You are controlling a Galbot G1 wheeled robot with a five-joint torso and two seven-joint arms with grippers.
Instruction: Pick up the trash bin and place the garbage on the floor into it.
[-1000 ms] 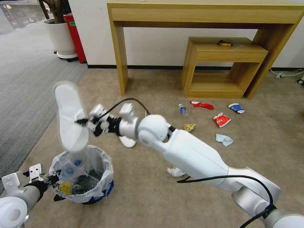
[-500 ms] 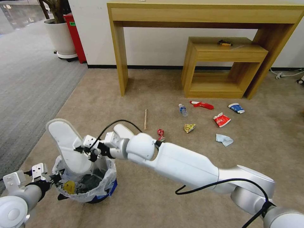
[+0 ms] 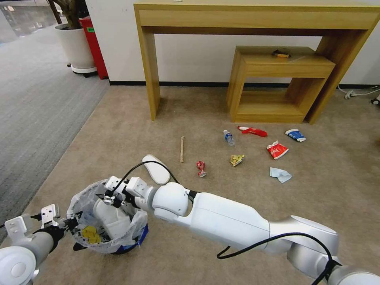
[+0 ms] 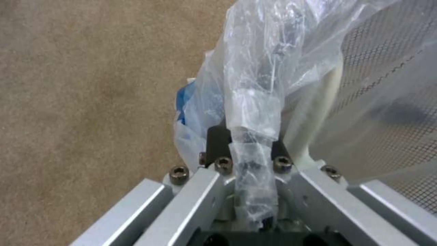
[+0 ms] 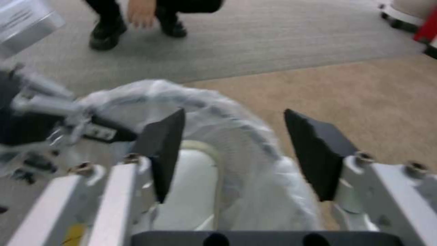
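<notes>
Below, head view: trash bin (image 3: 107, 233) at lower left, left gripper (image 3: 66, 226) pinching its bag rim; right gripper (image 3: 106, 196) above a white slipper (image 3: 113, 219) inside. Left wrist view: fingers (image 4: 218, 143) clamp crinkly plastic (image 4: 259, 85). Right wrist view: pads (image 5: 164, 150) spread apart, slipper (image 5: 189, 191) between and beneath them.

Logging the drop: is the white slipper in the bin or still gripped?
In the trash bin: the slipper stands inside the liner, and the right pincer above is open.
</notes>
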